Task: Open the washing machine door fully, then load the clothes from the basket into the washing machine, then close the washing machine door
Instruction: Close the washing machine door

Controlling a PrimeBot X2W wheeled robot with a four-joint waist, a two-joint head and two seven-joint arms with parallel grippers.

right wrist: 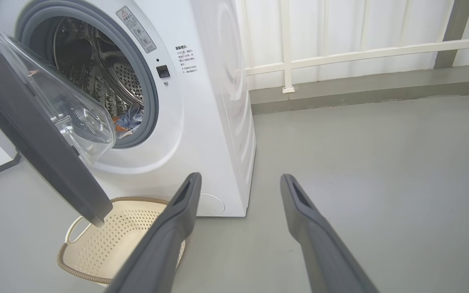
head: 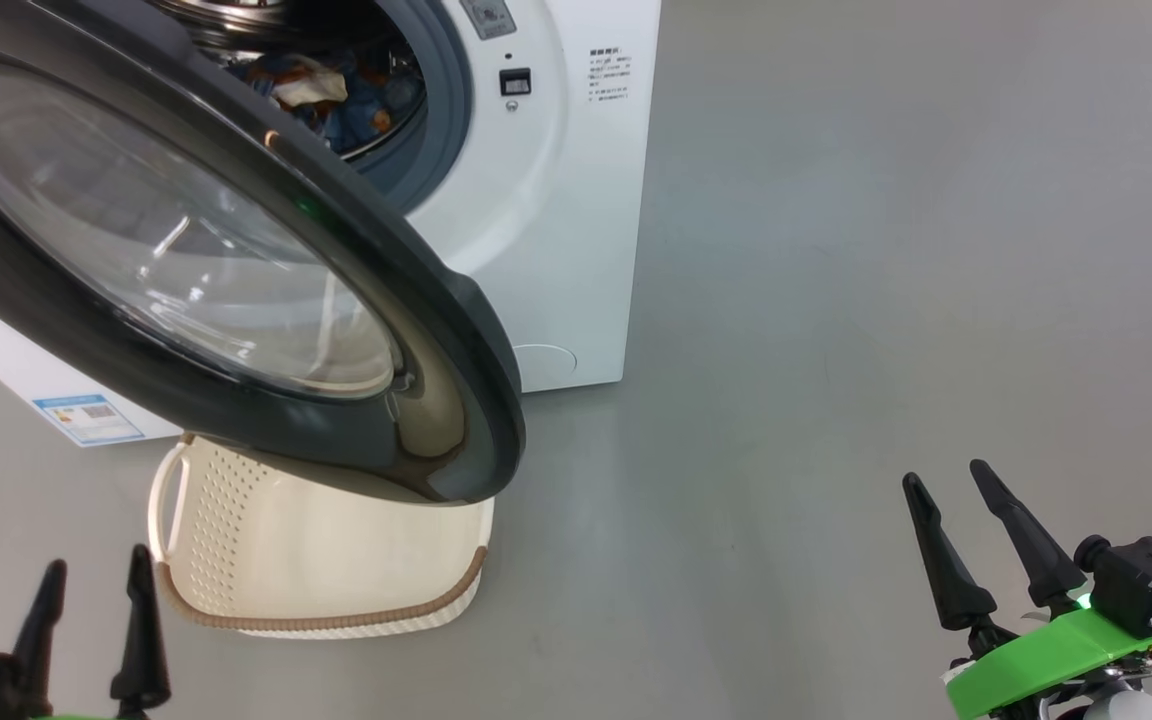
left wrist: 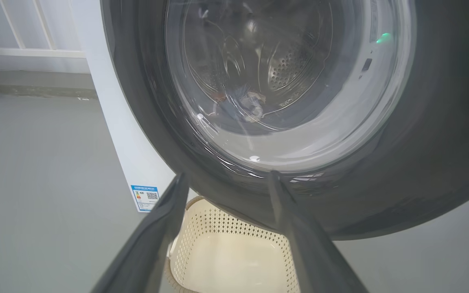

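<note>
The washing machine [head: 556, 200] stands on the floor [head: 836, 300], with a railing [right wrist: 360, 53] behind it. The washing machine door [head: 416, 300] stands swung out from the left side of the opening and hangs above the basket [head: 336, 560], which sits on the floor just before the machine. The clothes [head: 336, 95] lie in the drum. The left gripper [head: 98, 560] hangs before the basket's left end. The right gripper [head: 944, 473] is well apart to the right, its 2 fingers over the floor.

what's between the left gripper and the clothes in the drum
The washing machine door; the left wrist view shows the clothes through its glass, past the left gripper.
</note>
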